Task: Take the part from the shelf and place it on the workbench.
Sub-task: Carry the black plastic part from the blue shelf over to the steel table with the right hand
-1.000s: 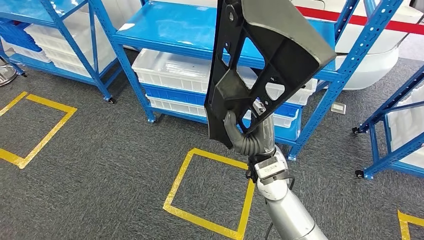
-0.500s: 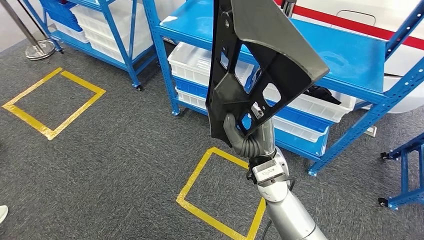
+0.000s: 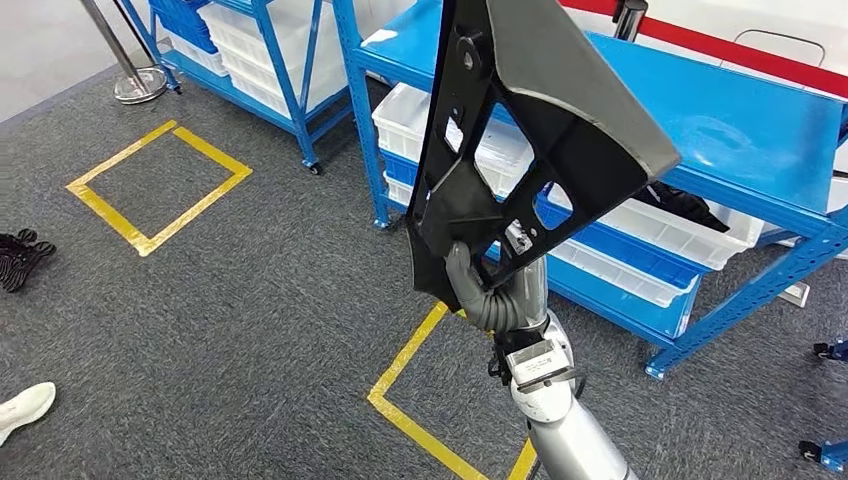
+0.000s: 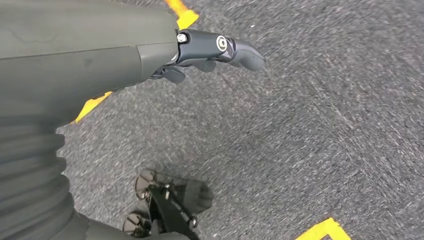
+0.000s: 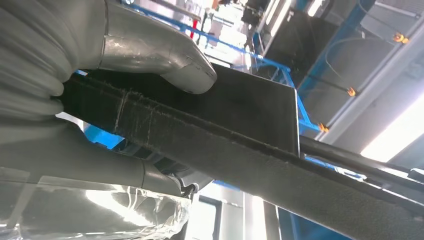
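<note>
A large dark grey part (image 3: pixel 530 130) with cut-out openings stands upright in the middle of the head view, held up in front of the blue shelf (image 3: pixel 720 110). My right hand (image 3: pixel 490 285) grips its lower edge, thumb across the near face. In the right wrist view the thumb (image 5: pixel 155 50) presses on the part's dark edge (image 5: pixel 210 140). My left hand (image 4: pixel 210 50) hangs over the grey carpet with its fingers stretched out and nothing in them.
White bins (image 3: pixel 600 230) fill the shelf's lower levels. A second blue shelf (image 3: pixel 270 60) stands at the back left, beside a post base (image 3: pixel 138 85). Yellow tape squares (image 3: pixel 155 185) mark the carpet. A black object (image 3: pixel 18 258) and a white shoe (image 3: pixel 22 408) lie at the left.
The whole scene has shifted right as the camera turned left. The part stays held upright in my right hand. The shoe and black object came into view.
</note>
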`<move>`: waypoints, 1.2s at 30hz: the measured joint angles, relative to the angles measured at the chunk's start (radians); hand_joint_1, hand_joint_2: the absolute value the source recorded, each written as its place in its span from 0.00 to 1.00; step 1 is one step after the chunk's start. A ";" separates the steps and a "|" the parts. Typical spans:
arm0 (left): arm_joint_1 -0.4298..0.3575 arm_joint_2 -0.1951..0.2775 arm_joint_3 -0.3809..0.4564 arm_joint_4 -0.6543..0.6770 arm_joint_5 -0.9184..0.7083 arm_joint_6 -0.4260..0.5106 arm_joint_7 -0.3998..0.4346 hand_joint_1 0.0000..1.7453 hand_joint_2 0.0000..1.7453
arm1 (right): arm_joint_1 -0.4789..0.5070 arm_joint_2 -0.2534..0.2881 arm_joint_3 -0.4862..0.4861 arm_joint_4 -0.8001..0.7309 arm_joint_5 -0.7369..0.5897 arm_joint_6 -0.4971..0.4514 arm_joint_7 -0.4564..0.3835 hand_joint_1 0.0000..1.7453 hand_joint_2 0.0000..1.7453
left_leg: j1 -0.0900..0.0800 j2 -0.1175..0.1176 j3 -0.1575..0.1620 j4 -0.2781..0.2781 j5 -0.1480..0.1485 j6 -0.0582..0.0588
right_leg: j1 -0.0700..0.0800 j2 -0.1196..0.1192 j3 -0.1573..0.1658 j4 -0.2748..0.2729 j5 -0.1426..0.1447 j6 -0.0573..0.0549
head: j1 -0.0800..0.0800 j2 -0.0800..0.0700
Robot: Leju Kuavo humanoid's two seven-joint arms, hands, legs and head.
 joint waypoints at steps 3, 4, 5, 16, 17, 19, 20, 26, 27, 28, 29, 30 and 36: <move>0.000 0.000 0.000 0.000 -0.005 -0.005 -0.013 0.00 1.00 | 0.023 0.000 -0.007 -0.020 0.006 -0.006 0.000 1.00 1.00 | -0.002 0.037 0.095 -0.183 0.094 0.010 | 0.003 -0.025 0.012 -0.001 -0.010 0.006 | 0.000 0.000; -0.002 0.001 0.000 -0.001 -0.007 -0.005 -0.017 0.00 1.00 | 0.029 -0.001 -0.012 -0.026 0.007 -0.007 -0.001 1.00 1.00 | -0.008 0.055 0.125 -0.238 0.111 0.016 | 0.006 -0.032 0.017 -0.003 -0.013 0.010 | 0.001 0.000; -0.004 0.002 0.000 -0.001 -0.009 -0.005 -0.019 0.00 1.00 | 0.033 -0.002 -0.016 -0.029 0.007 -0.007 -0.001 1.00 1.00 | -0.014 0.066 0.142 -0.269 0.116 0.022 | 0.008 -0.039 0.019 -0.005 -0.015 0.014 | 0.001 0.000; -0.009 0.003 0.001 -0.001 0.004 -0.006 -0.015 0.00 1.00 | 0.096 -0.025 -0.081 -0.041 -0.006 0.012 -0.022 1.00 1.00 | -0.015 -0.062 0.169 -0.317 0.131 0.061 | 0.013 0.041 -0.123 0.246 -0.107 0.035 | 0.009 0.000; -0.008 0.002 0.001 -0.001 0.000 -0.006 -0.011 0.00 1.00 | 0.101 -0.025 -0.087 -0.041 0.001 0.013 -0.023 1.00 1.00 | -0.014 -0.076 0.168 -0.314 0.130 0.059 | 0.011 0.049 -0.096 0.178 -0.073 0.047 | 0.009 0.000; -0.007 0.000 0.000 -0.001 -0.007 -0.006 -0.004 0.00 1.00 | 0.110 -0.026 -0.097 -0.042 0.012 0.013 -0.025 1.00 1.00 | -0.017 -0.101 0.163 -0.299 0.123 0.050 | 0.003 0.078 -0.040 0.046 -0.014 0.056 | 0.010 0.000; -0.007 -0.001 0.000 -0.001 -0.009 -0.005 -0.002 0.00 1.00 | 0.117 -0.026 -0.102 -0.043 0.016 0.014 -0.027 1.00 1.00 | -0.018 -0.111 0.158 -0.293 0.119 0.044 | 0.001 0.087 -0.024 0.012 0.001 0.051 | 0.009 0.000; 0.001 0.000 0.001 -0.001 -0.010 0.000 0.003 0.00 1.00 | 0.143 -0.017 -0.115 -0.049 0.023 0.031 -0.036 1.00 1.00 | -0.013 -0.057 0.112 -0.201 0.066 0.016 | -0.004 0.050 -0.006 -0.001 0.009 0.008 | 0.004 0.000; -0.001 -0.001 0.001 -0.001 -0.009 0.000 0.001 0.00 1.00 | 0.146 -0.016 -0.116 -0.049 0.024 0.034 -0.037 1.00 1.00 | -0.011 -0.028 0.081 -0.137 0.033 0.010 | -0.001 0.041 -0.004 -0.001 0.006 0.003 | 0.001 0.000; -0.003 -0.002 0.001 -0.001 -0.008 0.000 -0.002 0.00 1.00 | 0.150 -0.015 -0.116 -0.050 0.024 0.037 -0.037 1.00 1.00 | -0.006 -0.012 0.045 -0.068 0.003 0.004 | 0.002 0.030 -0.002 -0.001 0.004 -0.001 | 0.000 0.000; -0.003 -0.002 0.001 -0.001 -0.007 0.000 -0.004 0.00 1.00 | 0.153 -0.014 -0.116 -0.050 0.024 0.041 -0.037 1.00 1.00 | -0.002 -0.005 0.016 -0.015 -0.014 0.001 | 0.004 0.019 -0.001 -0.001 0.001 -0.003 | 0.000 0.000; -0.003 -0.003 0.001 -0.001 -0.005 -0.001 -0.006 0.00 1.00 | 0.156 -0.013 -0.116 -0.050 0.024 0.045 -0.038 1.00 1.00 | 0.001 -0.002 0.002 0.005 -0.012 0.000 | 0.006 0.008 0.001 -0.001 -0.001 -0.004 | 0.000 0.000; -0.005 0.000 0.002 -0.001 0.004 -0.003 -0.009 0.00 1.00 | 0.158 -0.005 -0.116 -0.050 0.013 0.070 -0.043 1.00 1.00 | -0.018 0.069 0.146 -0.270 0.105 0.031 | 0.014 -0.044 0.023 -0.005 -0.022 0.013 | 0.000 0.000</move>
